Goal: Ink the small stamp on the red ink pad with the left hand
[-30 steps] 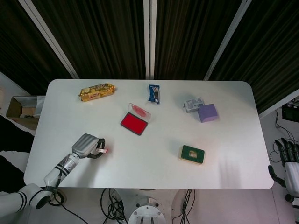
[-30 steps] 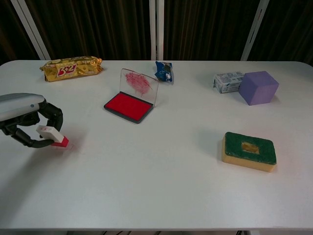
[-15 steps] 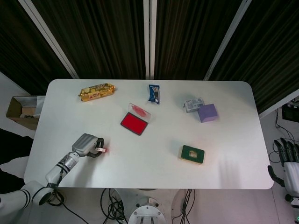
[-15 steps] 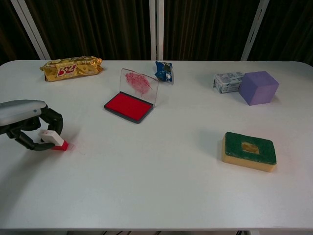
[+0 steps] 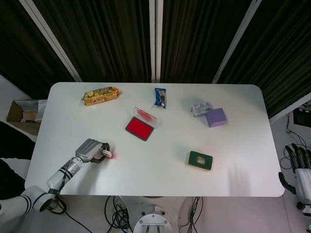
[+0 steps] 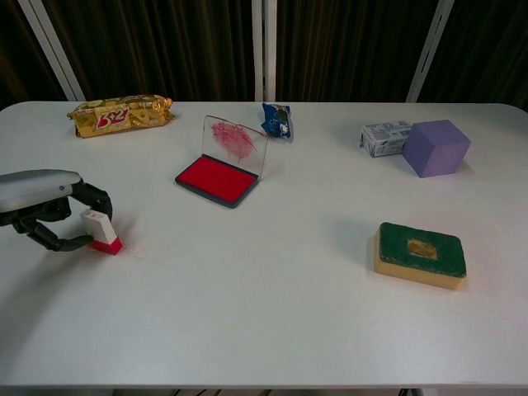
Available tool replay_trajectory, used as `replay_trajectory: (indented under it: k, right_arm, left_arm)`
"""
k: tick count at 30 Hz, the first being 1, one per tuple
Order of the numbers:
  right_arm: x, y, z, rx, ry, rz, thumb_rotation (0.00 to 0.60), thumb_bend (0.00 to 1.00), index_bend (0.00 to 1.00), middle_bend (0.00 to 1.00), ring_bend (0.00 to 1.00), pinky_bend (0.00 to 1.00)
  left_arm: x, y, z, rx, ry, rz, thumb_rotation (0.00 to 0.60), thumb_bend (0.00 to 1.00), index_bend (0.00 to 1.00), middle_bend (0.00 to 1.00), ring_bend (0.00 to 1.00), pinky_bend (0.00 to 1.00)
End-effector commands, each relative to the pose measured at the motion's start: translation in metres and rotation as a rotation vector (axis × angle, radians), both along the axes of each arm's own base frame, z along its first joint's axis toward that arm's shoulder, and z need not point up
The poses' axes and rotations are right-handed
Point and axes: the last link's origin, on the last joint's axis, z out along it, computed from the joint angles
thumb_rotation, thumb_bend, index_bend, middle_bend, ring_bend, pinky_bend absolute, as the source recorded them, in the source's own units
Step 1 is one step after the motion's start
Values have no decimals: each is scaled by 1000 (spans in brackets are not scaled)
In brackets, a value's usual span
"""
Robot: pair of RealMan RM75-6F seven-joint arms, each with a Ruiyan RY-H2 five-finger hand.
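The small stamp has a white body and a red base and stands on the table at the front left. My left hand grips it, fingers curled around its white top. From the head view the stamp pokes out at the tips of the left hand. The red ink pad lies open, well to the right and farther back, with its stained clear lid raised; it shows in the head view too. My right hand hangs beyond the table's right edge, fingers straight, holding nothing.
A gold biscuit packet lies at the back left and a blue sachet behind the pad. A purple cube and a small box sit at the back right. A green-topped sponge lies front right.
The left hand lowered the stamp from a tilted hold just above the table until its red base rests on the surface, and the stamp now stands upright. The right hand stayed still.
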Motion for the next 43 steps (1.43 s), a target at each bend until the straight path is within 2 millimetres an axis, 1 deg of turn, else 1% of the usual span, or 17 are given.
replay_trajectory:
  k: [1,12,15,19,21,22,23,24,25,26,27,28,29,31,33,36,43]
  right_arm:
    - [0,0,0,1,1,-3,600,287,0,0,0,0]
    - [-1,1,3,-9,0,-3,600,287,0,0,0,0]
    - [-1,1,4,-12,-1,-3,600,287,0,0,0,0]
    - [-2,1,6,-17,-2,-5,600,287,0,0,0,0]
    - [-3,1,6,-19,-4,-5,600,288,0,0,0,0]
    - [-3,1,6,-19,-5,-4,600,289,0,0,0,0]
    - [-3,1,5,-18,-6,-3,600,289,0,0,0,0]
    - [-4,1,5,-16,-6,-3,600,289,0,0,0,0]
    - [-4,1,4,-13,-6,-2,600,290,0,0,0,0]
    - [-4,2,3,-8,-4,-2,600,291,0,0,0,0]
    - [-5,3,2,-4,-3,-1,600,291,0,0,0,0]
    - [-5,3,1,-1,-2,0,600,291,0,0,0,0]
    - [-6,5,1,3,-1,-1,600,291,0,0,0,0]
    - [-7,7,0,6,-4,-2,600,292,0,0,0,0]
    - [-9,9,-2,11,-6,-4,600,291,0,0,0,0]
    - [-10,12,-7,27,-2,-7,600,292,0,0,0,0]
    - [-6,11,-13,27,-11,18,600,291,0,0,0,0]
  left_arm:
    - [0,0,1,-5,3,-4,600,372,388,444,1000,1000]
    - [2,0,9,10,1,-29,600,372,337,387,1000,1000]
    - [0,1,21,48,10,-40,600,368,324,376,998,1000]
    - [-6,-1,54,207,5,-46,600,351,326,375,972,1000]
    - [-15,-8,75,334,4,-37,600,344,333,374,874,968]
    - [-20,-13,83,386,6,-28,600,337,332,367,767,900]
    - [-28,-21,92,438,11,-11,600,323,323,346,608,777]
    - [-35,-29,98,461,13,6,600,311,311,320,491,672]
    - [-42,-37,104,476,18,25,581,295,278,263,320,507]
    - [-52,-48,111,498,39,45,500,286,232,195,194,367]
    - [-58,-56,117,520,53,55,418,285,202,155,144,303]
    - [-63,-65,121,538,62,66,259,284,164,112,104,250]
    - [-69,-77,125,547,72,87,118,285,146,93,91,227]
    - [-78,-94,131,538,93,120,11,285,138,88,90,217]
    - [-82,-109,138,531,119,140,0,285,134,88,90,212]
    - [-82,-122,151,557,137,149,0,284,132,87,90,211]
    - [-77,-129,177,633,122,154,0,264,131,88,90,212]
